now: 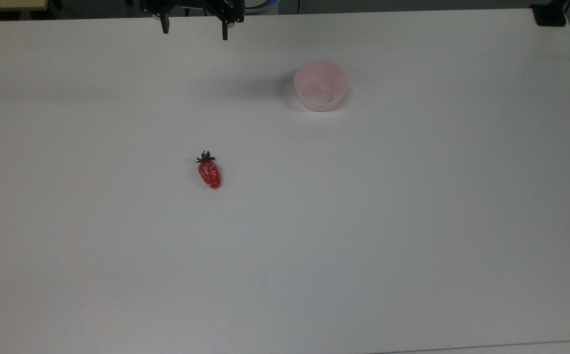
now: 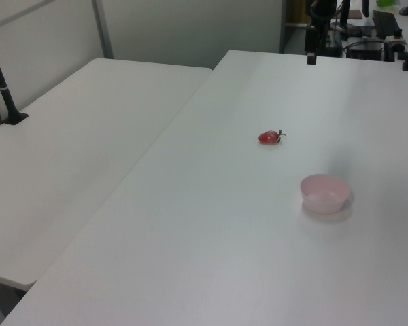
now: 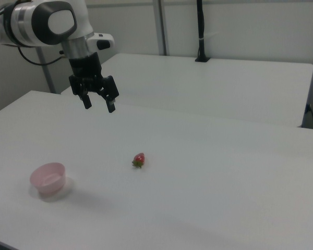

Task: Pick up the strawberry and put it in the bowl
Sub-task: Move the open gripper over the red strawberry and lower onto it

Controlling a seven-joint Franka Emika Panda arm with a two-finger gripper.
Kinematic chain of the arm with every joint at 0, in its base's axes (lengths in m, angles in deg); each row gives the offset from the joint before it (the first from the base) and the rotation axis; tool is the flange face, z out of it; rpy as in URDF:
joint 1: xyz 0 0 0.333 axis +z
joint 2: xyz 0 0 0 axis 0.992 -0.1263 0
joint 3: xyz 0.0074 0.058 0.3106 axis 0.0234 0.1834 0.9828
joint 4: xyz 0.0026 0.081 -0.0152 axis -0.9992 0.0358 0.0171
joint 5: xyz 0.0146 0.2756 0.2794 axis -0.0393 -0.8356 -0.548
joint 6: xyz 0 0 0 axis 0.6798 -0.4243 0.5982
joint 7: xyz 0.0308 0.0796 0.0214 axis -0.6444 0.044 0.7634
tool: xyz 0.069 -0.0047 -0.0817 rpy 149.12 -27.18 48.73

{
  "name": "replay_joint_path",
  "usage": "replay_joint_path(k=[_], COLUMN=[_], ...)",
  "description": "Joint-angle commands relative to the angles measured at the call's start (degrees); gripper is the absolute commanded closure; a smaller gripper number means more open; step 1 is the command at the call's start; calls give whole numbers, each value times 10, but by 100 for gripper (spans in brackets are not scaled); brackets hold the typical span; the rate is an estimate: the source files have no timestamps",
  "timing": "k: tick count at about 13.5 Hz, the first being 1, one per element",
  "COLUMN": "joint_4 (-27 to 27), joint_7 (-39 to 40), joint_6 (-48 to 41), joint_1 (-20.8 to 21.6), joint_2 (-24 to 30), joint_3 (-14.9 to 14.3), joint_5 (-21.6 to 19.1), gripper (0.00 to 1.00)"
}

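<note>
A white table (image 1: pixel 413 221) carries everything, with a second table (image 3: pixel 224 83) beside it. My gripper (image 1: pixel 195 30) hangs wide open and empty above the top view's far edge. The strawberry (image 1: pixel 209 172) lies mid-table, well apart from the bowl (image 1: pixel 320 86).

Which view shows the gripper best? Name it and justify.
The right view: the gripper hangs whole and open above the table, both fingers clear. The top view catches just its fingers at the upper edge; the left view shows a small dark piece far off.
</note>
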Motion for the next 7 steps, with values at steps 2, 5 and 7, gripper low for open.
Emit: replay_joint_path(k=[2,5,7], joint_4=[9,9,9], joint_7=[-6,-8,-6], joint_6=[8,4,4], joint_1=[13,14,14], joint_2=[4,4,4], joint_3=[-6,-6,-6], joint_5=[-1,-2,-2], gripper=[0,0,0])
